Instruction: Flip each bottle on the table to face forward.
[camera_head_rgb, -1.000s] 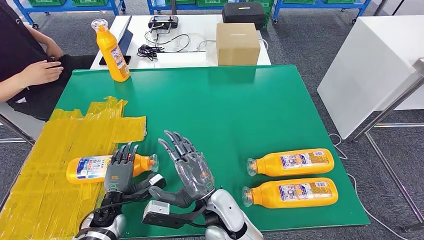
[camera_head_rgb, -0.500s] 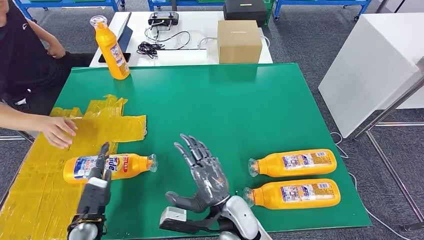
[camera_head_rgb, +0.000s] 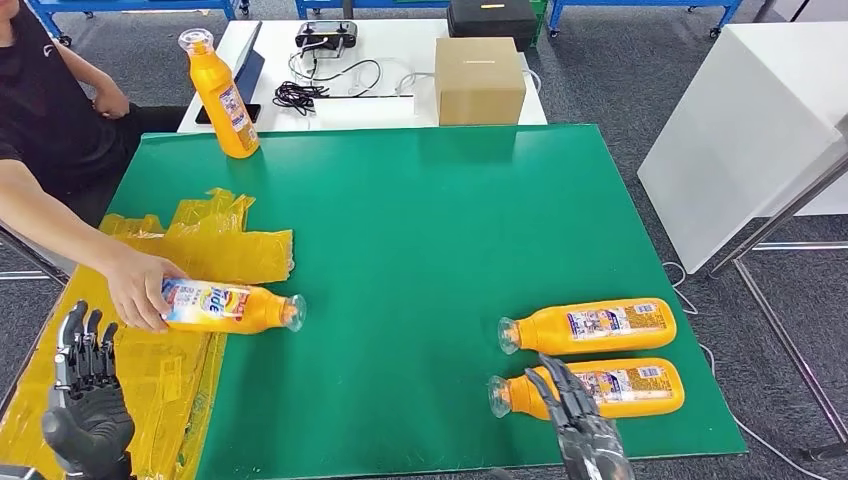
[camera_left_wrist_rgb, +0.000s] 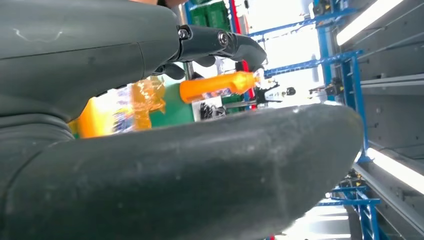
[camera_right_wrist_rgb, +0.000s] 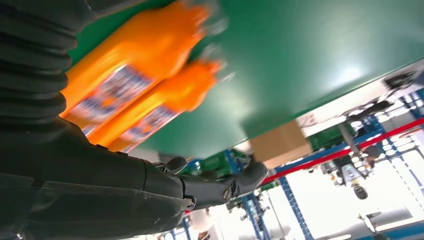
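A person's hand (camera_head_rgb: 138, 290) holds one orange bottle (camera_head_rgb: 232, 307) lying on the green surface (camera_head_rgb: 420, 230), and two more orange bottles (camera_head_rgb: 590, 326) lie at the near right. The left hand (camera_head_rgb: 85, 400) is released with fingers apart, raised at the near left corner. The right hand (camera_head_rgb: 580, 425) seems released too, above the nearest bottle (camera_head_rgb: 620, 388).

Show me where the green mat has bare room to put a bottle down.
The widest free patch is the mat's middle, bordered by the yellow film, the cardboard box and the two lying bottles. The far right corner is bare too. Crowded: the near right, around those bottles and the right hand; and the left, with a person's hand on a bottle.
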